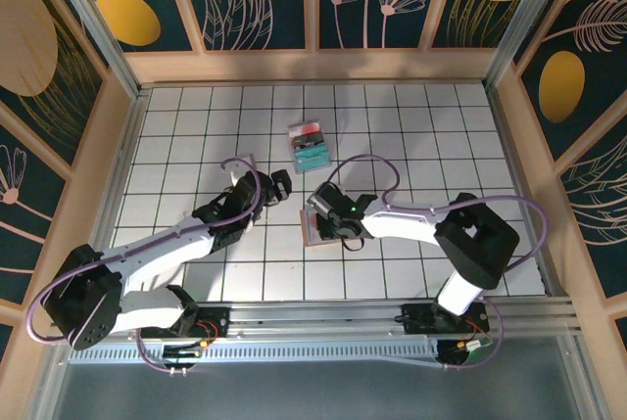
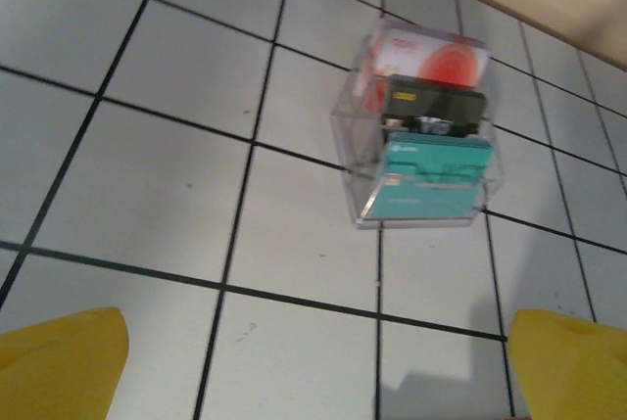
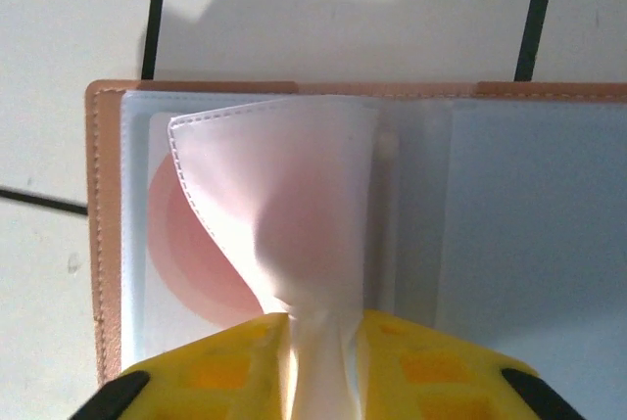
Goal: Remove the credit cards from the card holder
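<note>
The card holder (image 3: 96, 244) lies open on the tiles, tan-edged with grey-blue inner faces. My right gripper (image 3: 323, 347) is shut on one of its translucent plastic sleeves (image 3: 284, 205), which is pulled up and bunched between the yellow fingers. Under that sleeve, a white credit card with a pink circle (image 3: 181, 263) sits in the left pocket. From above, the holder (image 1: 312, 236) lies mid-table under the right gripper (image 1: 338, 229). My left gripper (image 1: 279, 188) hovers open to the holder's upper left, its yellow fingertips (image 2: 59, 361) wide apart over bare tile.
A clear plastic box (image 2: 358, 126) stands on the tiles ahead of the left gripper, holding teal, black and red-and-white cards; from above this box (image 1: 310, 146) is at the back centre. Wooden walls edge the tiled table (image 1: 441, 126).
</note>
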{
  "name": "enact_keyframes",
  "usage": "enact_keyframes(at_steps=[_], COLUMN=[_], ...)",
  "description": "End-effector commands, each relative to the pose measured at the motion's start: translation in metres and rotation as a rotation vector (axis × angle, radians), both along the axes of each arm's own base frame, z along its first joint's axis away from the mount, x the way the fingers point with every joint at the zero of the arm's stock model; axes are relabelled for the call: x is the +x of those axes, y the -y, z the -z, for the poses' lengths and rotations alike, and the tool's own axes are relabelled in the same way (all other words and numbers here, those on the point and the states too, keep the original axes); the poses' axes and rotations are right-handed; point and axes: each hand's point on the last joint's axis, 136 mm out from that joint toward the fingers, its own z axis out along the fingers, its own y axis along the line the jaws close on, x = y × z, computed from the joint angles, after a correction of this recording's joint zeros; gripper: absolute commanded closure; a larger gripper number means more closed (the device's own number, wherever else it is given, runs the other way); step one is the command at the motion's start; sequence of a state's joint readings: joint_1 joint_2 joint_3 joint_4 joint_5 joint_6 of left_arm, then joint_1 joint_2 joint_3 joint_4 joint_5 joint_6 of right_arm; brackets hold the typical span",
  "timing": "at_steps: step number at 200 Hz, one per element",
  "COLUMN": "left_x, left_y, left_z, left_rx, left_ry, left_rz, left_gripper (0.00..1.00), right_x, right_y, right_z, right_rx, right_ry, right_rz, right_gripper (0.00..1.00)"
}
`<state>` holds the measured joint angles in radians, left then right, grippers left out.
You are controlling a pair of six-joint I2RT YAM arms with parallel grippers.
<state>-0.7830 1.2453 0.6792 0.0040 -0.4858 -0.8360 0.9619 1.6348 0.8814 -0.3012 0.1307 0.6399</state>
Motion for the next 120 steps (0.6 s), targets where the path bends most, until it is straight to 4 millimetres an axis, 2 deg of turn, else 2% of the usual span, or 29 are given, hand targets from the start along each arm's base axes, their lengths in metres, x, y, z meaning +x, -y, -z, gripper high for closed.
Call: enact_keyframes(at_steps=[1, 31, 49, 92, 120], left_x=[-0.006, -0.012, -0.012, -0.008, -0.008], left_y=[0.006, 0.017, 0.021, 0.015, 0.011], left_z=[-0.006, 0.013, 0.019, 0.013, 0.010], left_rx=[0.106, 0.155, 0.147, 0.128, 0.134], left_ry=[0.017, -0.032, -0.049, -0.014, -0.005], left_rz=[0.027, 0.038, 0.028, -0.018, -0.034], left_gripper=[0.01, 0.01, 0.01, 0.01, 0.01], right_x=[-0.010, -0.005, -0.001, 0.004, 0.005], right_y=[0.008, 0.018, 0.022, 0.035, 0.035], right_z=[-0.007, -0.004, -0.006, -0.007, -0.002], right_rx=[0.003, -0.026, -0.042, -0.110, -0.108], right_ry=[-0.014, -0.002, 0.014, 0.046, 0.035], right_rz=[-0.010, 0.034, 0.056, 0.084, 0.083], right_gripper=[0.72, 0.63, 0.62, 0.59, 0.60])
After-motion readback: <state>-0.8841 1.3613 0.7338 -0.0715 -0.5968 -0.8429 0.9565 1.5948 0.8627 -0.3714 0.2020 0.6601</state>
